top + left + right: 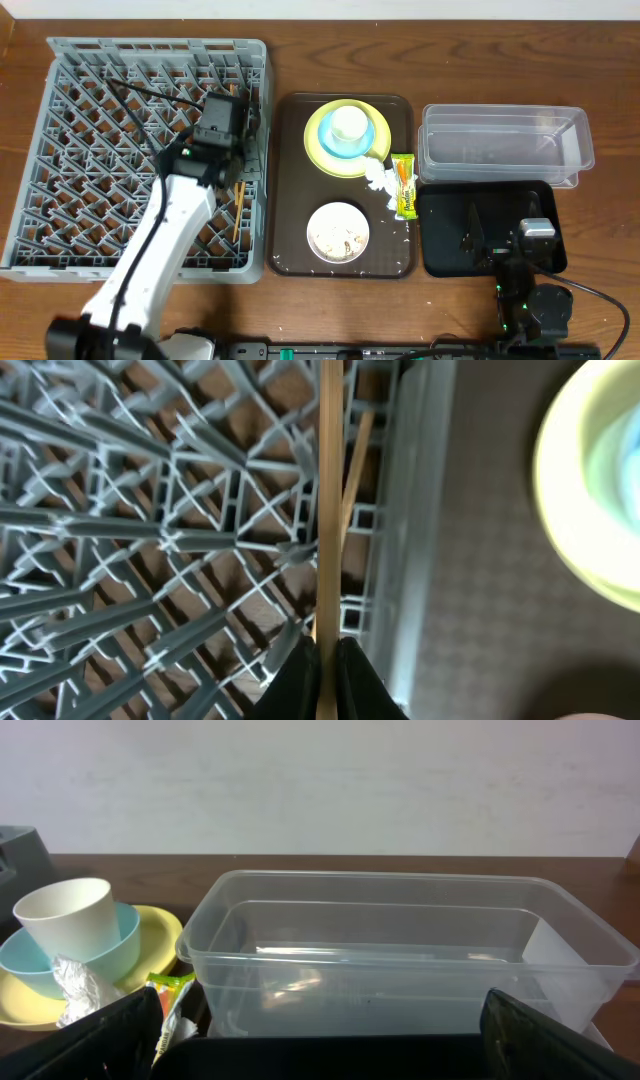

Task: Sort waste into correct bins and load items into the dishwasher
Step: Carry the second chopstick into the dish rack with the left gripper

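Left gripper (pixel 328 665) is clamped tight on one chopstick (pixel 328 500), its long axis running straight out from the fingertips, parallel to the dish rack's (pixel 150 530) right wall and just inside it. Right gripper (pixel 320 1010) sits spread and empty over the black tray (pixel 445 215), well apart, so this placement looks like the left arm's job.

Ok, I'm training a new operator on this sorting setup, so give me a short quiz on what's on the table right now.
1. True or false: the clear tub holds the tissue.
2. The left gripper is shut on: A the tissue, B a chopstick, C the wrapper?
3. Fill in: the white cup sits inside the light blue ____.
Key: 1 false; 2 B; 3 bowl.
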Robot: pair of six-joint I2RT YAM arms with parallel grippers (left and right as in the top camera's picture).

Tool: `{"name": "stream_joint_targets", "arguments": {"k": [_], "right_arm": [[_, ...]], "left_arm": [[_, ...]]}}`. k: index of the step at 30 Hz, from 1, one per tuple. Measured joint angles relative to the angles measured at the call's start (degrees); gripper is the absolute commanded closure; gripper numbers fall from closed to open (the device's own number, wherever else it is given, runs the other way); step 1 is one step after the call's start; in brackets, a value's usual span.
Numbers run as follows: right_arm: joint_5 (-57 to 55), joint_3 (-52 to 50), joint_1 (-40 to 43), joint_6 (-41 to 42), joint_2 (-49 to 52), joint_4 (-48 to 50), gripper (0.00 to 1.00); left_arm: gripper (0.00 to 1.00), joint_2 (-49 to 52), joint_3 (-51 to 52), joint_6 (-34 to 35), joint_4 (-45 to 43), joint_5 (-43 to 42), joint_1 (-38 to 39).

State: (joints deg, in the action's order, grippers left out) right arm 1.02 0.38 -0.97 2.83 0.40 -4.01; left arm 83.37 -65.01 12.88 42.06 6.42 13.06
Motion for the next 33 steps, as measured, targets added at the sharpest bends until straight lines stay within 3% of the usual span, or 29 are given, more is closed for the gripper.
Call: {"name": "stream_joint_targets", "arguments": {"k": [8,10,11,16,21,27,33], "right_arm": [[0.00,0.00,0.00,0.00,0.00,-0.02,0.01],[0.00,0.00,0.00,0.00,0.00,-0.02,0.01],[0.00,0.00,0.00,0.00,0.00,0.00,0.01],[0.00,0.00,0.00,0.00,0.00,0.00,0.01],[0.00,0.00,0.00,0.00,0.00,0.00,0.01],[0.00,0.00,0.00,0.00,0.00,-0.02,0.01],[0.00,0.00,0.00,0.00,0.00,-0.02,0.01]], "left_arm": [[0.92,7.08,0.72,-1.33,0.11,-0.02,-0.11],[0.85,7.56,0.81,-1.38,0.15,-0.02,-0.11],[0.76,7.61,0.81,-1.44,0.11,-0.02,-0.11],[0.64,7.61,0.81,-2.14,0.28,0.00,-0.11],[0.63,7.21,0.81,-1.92,1.57,-0.04,-0.11],[0.62,-0.68,0.87,0.22,4.44,-1.99,-0.11],[0.43,-10.64,0.87,0.94,10.82,-7.48,-0.11]]}}
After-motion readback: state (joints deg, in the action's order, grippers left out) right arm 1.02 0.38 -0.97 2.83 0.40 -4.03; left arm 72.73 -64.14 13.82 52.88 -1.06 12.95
